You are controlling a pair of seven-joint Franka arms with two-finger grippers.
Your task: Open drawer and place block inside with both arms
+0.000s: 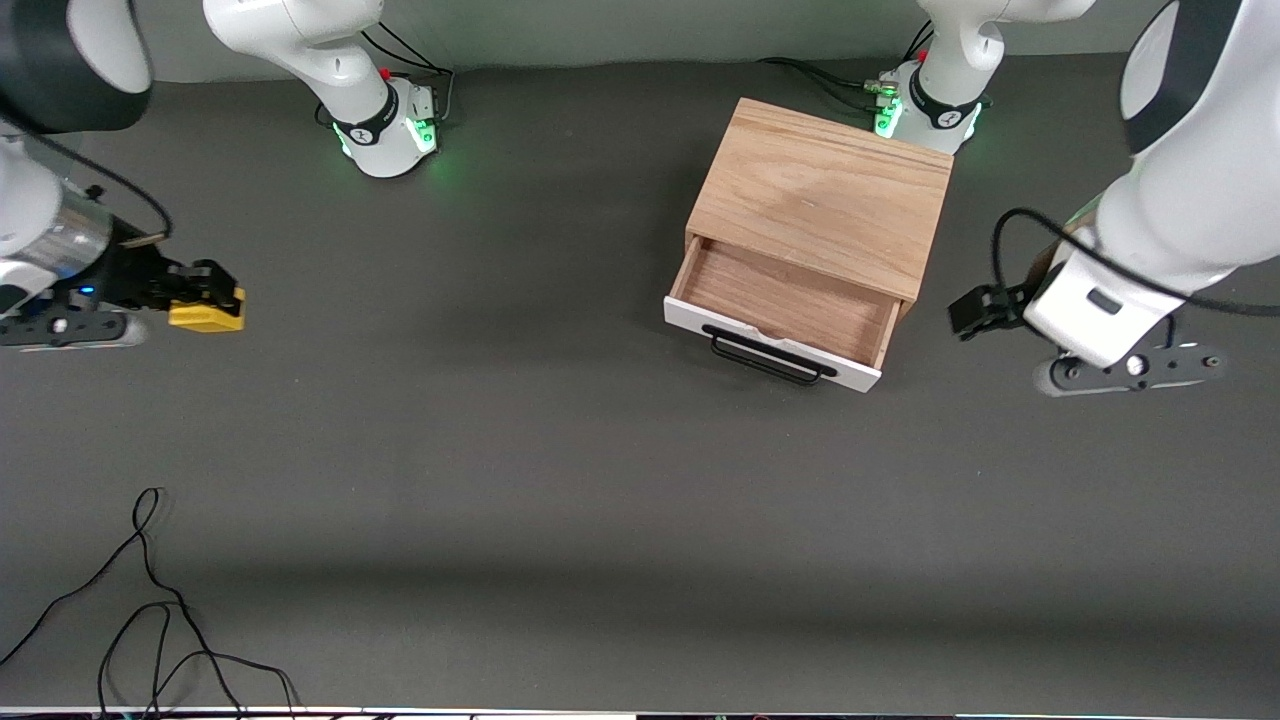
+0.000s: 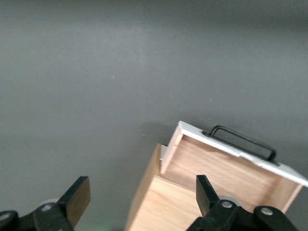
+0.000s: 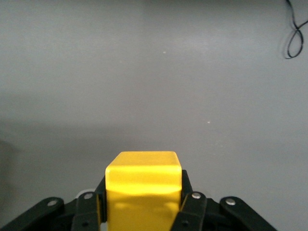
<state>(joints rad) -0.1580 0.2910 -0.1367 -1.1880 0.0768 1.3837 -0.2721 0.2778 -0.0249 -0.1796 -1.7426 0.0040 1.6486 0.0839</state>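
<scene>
The drawer (image 1: 790,305) is pulled out of the light wooden box (image 1: 825,200), with its white front panel and black bar handle (image 1: 765,357) toward the front camera; its tray is empty. My right gripper (image 1: 215,298) is shut on the yellow block (image 1: 207,316) and holds it above the bare table at the right arm's end. In the right wrist view the block (image 3: 143,185) fills the shut jaws of the gripper (image 3: 143,204). My left gripper (image 1: 972,310) is open and empty, beside the box at the left arm's end. The left wrist view shows its fingers (image 2: 77,199) wide apart over the box (image 2: 159,207) and drawer (image 2: 226,168).
The dark table (image 1: 560,480) spreads between the two grippers. A loose black cable (image 1: 150,620) lies near the front camera at the right arm's end, and shows in the right wrist view (image 3: 293,33). The green-lit arm bases (image 1: 395,130) (image 1: 925,110) stand farthest from the camera.
</scene>
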